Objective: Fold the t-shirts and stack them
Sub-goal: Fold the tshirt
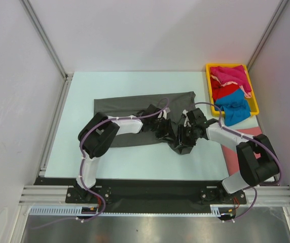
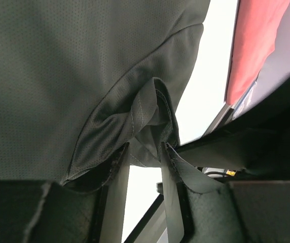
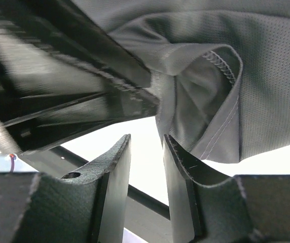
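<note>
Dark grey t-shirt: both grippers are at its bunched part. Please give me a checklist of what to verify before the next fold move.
1. Left gripper has cloth: ok. A fold of the dark grey t-shirt sits between its fingertips.
2. Right gripper has cloth: not ok. Its narrow gap shows only the table; the hem lies beside one finger.
3. Shirt flat: not ok. It is bunched up near the grippers; the left part lies flat.
4. Arms free of each other: cannot tell; the grippers are close together.
5. Yellow tray out of the way: ok, apart from the grey shirt.
</note>
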`<state>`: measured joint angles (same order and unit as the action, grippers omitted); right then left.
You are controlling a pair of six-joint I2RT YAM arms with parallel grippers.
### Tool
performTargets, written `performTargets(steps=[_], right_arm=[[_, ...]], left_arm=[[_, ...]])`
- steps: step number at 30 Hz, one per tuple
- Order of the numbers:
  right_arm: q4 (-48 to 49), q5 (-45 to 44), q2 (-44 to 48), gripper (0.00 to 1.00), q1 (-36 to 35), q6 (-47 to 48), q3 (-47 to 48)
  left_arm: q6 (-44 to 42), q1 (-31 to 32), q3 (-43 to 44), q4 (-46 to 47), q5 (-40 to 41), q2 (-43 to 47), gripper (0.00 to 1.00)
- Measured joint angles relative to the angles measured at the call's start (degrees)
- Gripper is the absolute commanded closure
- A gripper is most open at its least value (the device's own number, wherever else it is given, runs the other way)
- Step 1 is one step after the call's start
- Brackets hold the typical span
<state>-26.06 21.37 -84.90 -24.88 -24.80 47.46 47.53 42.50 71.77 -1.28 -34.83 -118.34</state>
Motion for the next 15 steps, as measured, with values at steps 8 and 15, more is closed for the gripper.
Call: performTargets(steps=[8, 15], right_arm=[[1.09, 0.20, -4.11, 0.63, 0.63, 0.61, -1.05], [2.45, 1.01, -6.10, 0.63, 1.31, 0.90, -1.05]], left_arm=[[0.02, -0.52, 0.87, -1.07, 0.17, -0.31, 0.64], [0.00, -1.29, 1.22, -2.10, 0.17, -0.90, 0.64]])
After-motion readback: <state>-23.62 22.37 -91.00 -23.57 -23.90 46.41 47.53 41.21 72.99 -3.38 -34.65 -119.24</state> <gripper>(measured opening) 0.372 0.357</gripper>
